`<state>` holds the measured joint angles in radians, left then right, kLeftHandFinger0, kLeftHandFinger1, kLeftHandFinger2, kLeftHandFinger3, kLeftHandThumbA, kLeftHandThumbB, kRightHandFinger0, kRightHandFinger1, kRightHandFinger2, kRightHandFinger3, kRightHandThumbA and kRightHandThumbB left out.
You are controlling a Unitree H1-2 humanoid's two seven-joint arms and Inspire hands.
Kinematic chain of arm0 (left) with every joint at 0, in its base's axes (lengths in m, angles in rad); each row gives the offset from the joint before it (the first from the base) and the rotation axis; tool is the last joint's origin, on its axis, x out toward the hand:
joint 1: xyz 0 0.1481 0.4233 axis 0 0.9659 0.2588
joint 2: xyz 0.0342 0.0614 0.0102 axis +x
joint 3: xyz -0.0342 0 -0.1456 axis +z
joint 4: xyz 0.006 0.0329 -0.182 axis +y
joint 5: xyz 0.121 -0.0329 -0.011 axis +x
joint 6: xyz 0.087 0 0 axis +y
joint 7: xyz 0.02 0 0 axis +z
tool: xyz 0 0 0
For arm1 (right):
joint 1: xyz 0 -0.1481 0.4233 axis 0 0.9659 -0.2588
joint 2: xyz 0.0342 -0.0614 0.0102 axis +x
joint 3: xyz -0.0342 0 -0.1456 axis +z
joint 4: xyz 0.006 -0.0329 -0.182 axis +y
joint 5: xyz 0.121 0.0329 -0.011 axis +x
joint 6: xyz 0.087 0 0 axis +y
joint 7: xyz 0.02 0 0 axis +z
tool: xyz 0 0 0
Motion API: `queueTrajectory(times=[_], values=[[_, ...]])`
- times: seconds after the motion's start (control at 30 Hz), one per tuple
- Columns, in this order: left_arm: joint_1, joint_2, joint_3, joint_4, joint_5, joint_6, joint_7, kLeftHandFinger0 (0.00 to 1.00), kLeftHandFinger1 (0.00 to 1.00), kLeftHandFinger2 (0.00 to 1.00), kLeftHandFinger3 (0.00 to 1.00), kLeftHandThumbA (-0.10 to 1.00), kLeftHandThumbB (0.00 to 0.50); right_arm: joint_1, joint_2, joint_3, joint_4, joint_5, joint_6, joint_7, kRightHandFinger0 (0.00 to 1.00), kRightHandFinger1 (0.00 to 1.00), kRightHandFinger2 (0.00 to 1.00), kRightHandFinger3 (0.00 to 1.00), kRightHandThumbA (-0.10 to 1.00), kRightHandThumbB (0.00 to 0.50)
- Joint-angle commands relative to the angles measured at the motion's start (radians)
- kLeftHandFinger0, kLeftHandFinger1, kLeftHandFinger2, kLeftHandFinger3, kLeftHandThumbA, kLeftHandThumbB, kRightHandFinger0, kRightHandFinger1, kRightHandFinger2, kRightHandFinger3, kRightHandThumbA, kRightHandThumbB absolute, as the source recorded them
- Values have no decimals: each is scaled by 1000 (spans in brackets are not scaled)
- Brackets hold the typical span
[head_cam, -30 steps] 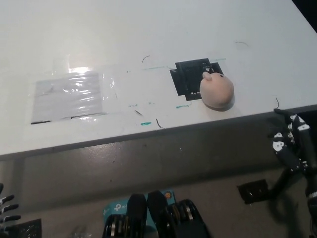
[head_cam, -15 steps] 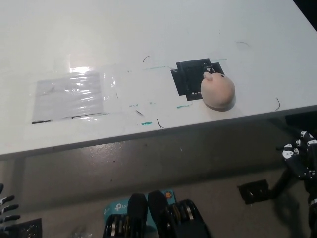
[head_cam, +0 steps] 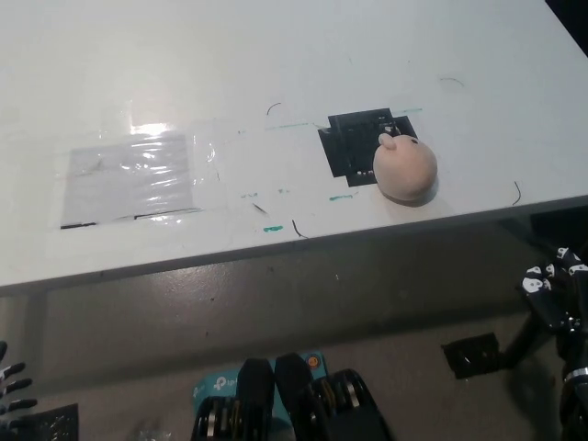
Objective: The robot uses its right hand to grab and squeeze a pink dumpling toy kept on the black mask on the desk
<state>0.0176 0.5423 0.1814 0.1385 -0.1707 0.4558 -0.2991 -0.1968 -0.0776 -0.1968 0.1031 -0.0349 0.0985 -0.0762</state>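
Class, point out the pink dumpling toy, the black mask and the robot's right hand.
pink dumpling toy (head_cam: 405,169), head view, middle of its body.
black mask (head_cam: 354,144), head view, its bare left part.
right hand (head_cam: 558,292), head view, middle of the hand.

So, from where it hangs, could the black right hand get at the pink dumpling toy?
Probably yes. The right hand hangs below the desk edge, off to the right; the pink dumpling toy sits near that edge, partly on the black mask, nothing around it. The hand must rise first.

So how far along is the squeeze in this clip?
The pink dumpling toy sits on the black mask on the desk, apart from both hands. The black right hand hangs below the desk edge, holding nothing; the black left hand rests at the lower left. This fits either before the grab or after release.
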Motion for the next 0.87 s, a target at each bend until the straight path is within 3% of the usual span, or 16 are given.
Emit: queueTrajectory(times=[0.0,0.17,0.3,0.33,0.53,0.83], values=[[-4,23,14,-17,-3,14,7,712,809,902,931,1000,93,-31,-17,-5,-14,16,-28,-9,0,36,223,711,-100,84],[0,24,10,-5,2,-15,-2,698,798,904,957,1000,95,-38,-31,1,4,2,1,-11,0,1,193,675,-100,111],[2,23,12,-9,6,-13,4,700,795,902,949,1000,98,-45,-25,-4,17,7,-19,-24,0,0,188,681,-100,101],[3,26,10,-10,5,-20,-2,701,795,900,952,1000,118,-46,-24,-4,22,3,-32,-29,0,2,190,685,-100,97],[3,23,11,-9,1,-13,-2,701,795,900,955,1000,92,-43,-29,2,27,-11,-38,-36,0,0,180,683,-100,98],[5,21,9,-4,3,-29,0,697,803,891,941,1000,106,-47,-25,-2,21,4,-15,-32,0,2,185,691,-100,96]])
